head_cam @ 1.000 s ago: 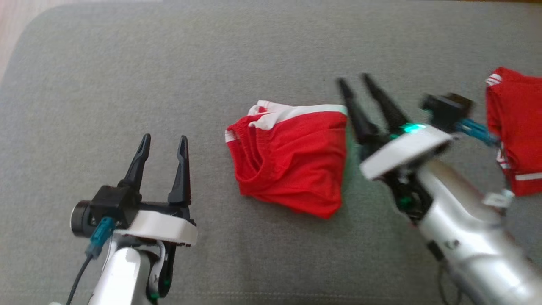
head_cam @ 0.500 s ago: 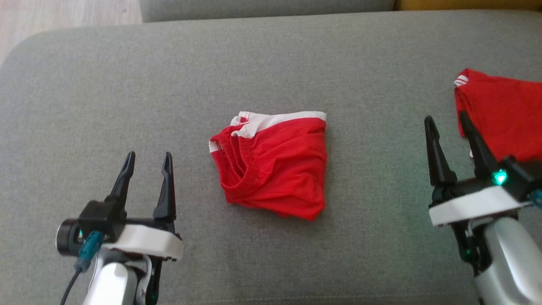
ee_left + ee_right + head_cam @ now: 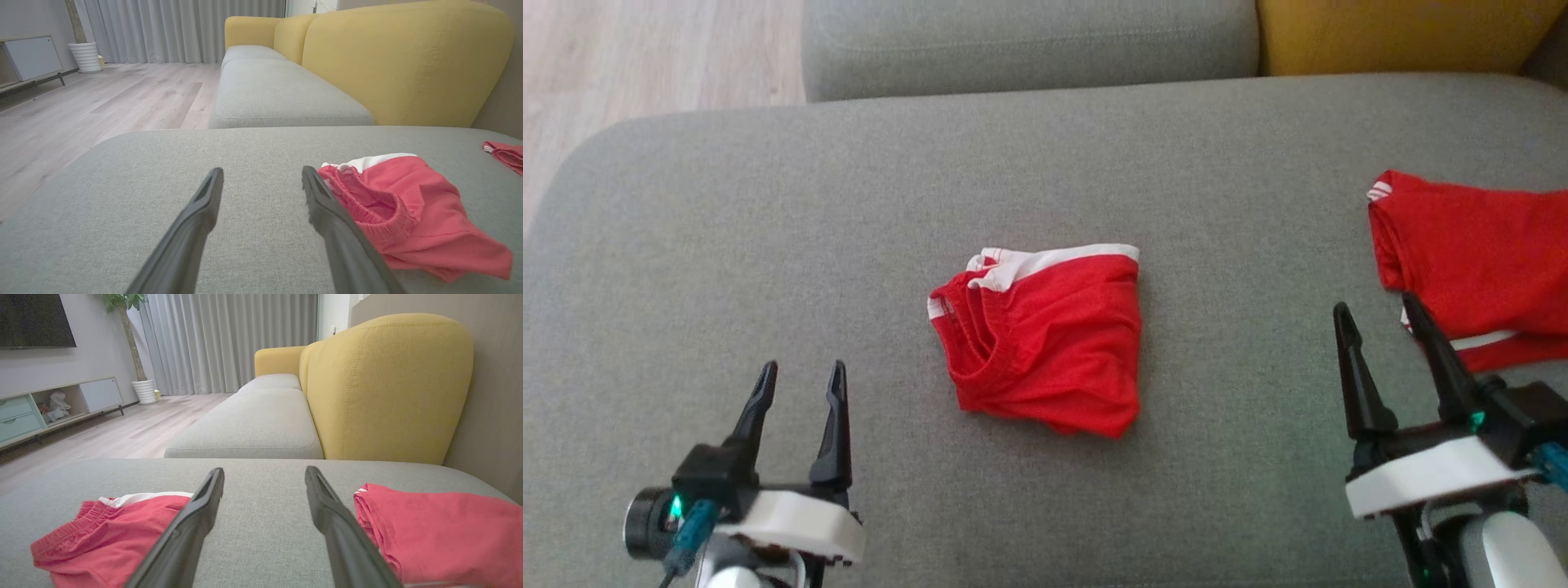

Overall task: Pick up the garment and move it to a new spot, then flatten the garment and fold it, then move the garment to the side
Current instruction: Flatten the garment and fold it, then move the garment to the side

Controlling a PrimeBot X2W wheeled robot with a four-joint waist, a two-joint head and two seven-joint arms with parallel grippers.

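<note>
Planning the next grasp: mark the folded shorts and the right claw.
folded shorts (image 3: pixel 1045 343): head view, centre of the red fabric.
right claw (image 3: pixel 1374 305): head view, midway between its fingertips.

Left wrist (image 3: pixel 796 527) low, jaws parted, empty, pointing forward; right wrist (image 3: pixel 1429 478) same, jaws parted, empty.
</note>
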